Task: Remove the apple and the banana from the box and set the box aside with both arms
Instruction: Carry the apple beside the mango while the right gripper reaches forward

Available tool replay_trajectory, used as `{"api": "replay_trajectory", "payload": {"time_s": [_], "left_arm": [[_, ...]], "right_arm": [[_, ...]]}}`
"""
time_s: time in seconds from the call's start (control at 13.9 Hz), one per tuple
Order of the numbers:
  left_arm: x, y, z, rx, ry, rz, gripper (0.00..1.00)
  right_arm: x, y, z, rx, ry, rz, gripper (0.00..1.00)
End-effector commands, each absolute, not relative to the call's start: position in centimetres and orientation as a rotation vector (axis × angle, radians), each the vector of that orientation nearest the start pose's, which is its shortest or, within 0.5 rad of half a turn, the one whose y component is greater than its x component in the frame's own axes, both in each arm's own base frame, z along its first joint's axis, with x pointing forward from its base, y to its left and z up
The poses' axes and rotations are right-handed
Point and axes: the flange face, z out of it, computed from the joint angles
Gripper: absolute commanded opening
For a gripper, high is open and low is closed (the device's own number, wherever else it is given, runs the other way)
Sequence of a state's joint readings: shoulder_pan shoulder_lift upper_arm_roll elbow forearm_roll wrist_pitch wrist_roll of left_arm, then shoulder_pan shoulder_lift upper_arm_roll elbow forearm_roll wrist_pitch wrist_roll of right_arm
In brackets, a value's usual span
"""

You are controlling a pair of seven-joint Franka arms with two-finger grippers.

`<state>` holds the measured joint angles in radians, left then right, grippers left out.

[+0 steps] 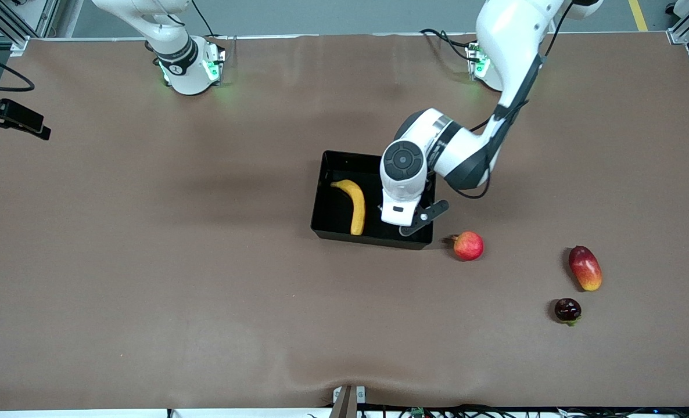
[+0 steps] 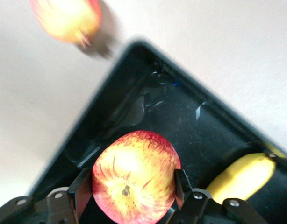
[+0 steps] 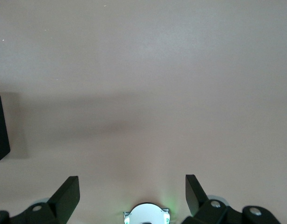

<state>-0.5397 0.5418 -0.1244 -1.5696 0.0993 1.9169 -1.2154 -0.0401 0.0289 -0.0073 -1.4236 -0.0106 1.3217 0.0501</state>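
The apple (image 2: pixel 134 177), red streaked with yellow, is clamped between the two fingers (image 2: pixel 80 191) of the left hand (image 2: pixel 132 192), which are closed in on its sides, and it hangs over the inside of the box (image 1: pixel 320 194) at the corner nearest the left arm's end of the tabletop (image 1: pixel 147 278). In the front view the left arm's wrist covers it, so you only get the apple from the left wrist view. The box sits about mid-frame in the front view, and the banana (image 1: pixel 353 206) lies inside it, curved, toward the right arm's end. Just beside the box, on the bare tabletop, there's a redder round fruit with a little nub (image 1: pixel 468 245). Lower in the frame and well apart from the box are an oblong red-and-yellow fruit (image 1: pixel 585 268) and a small dark round one (image 1: pixel 567 310). The right hand (image 3: pixel 132 196) waits over bare tabletop, fingers spread wide with nothing between them.
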Motion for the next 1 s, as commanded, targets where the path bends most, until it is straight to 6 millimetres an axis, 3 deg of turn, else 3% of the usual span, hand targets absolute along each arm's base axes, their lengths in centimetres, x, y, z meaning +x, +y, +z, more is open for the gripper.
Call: {"api": "replay_trajectory", "payload": {"time_s": [0.0, 0.07, 0.22, 0.29, 0.5, 0.72, 0.93], "left_arm": [[57.2, -34.7, 38.6, -2.883, -0.699, 0.126, 0.00], [58.4, -31.3, 40.2, -2.895, -0.650, 0.141, 0.00], [60.5, -24.9, 40.5, -2.890, -0.579, 0.222, 0.00], [61.6, -21.5, 39.7, -2.886, -0.576, 0.258, 0.00], [64.0, -13.6, 34.8, -2.848, -0.587, 0.322, 0.00], [65.8, -10.3, 30.1, -2.823, -0.599, 0.272, 0.00], [67.4, -10.4, 27.7, -2.858, -0.567, 0.157, 0.00]], "right_arm": [[53.6, -2.5, 66.1, -3.146, 0.173, 0.196, 1.00], [53.6, -2.1, 66.1, -3.148, 0.164, 0.193, 1.00], [54.4, -1.8, 64.9, -3.135, 0.155, 0.226, 1.00], [54.9, -1.4, 64.1, -3.134, 0.145, 0.241, 1.00], [57.0, 2.9, 60.1, -3.141, 0.026, 0.349, 1.00], [58.8, 7.0, 56.5, -3.152, -0.080, 0.395, 1.00], [60.1, 8.0, 54.3, -3.146, -0.101, 0.393, 1.00]]}}
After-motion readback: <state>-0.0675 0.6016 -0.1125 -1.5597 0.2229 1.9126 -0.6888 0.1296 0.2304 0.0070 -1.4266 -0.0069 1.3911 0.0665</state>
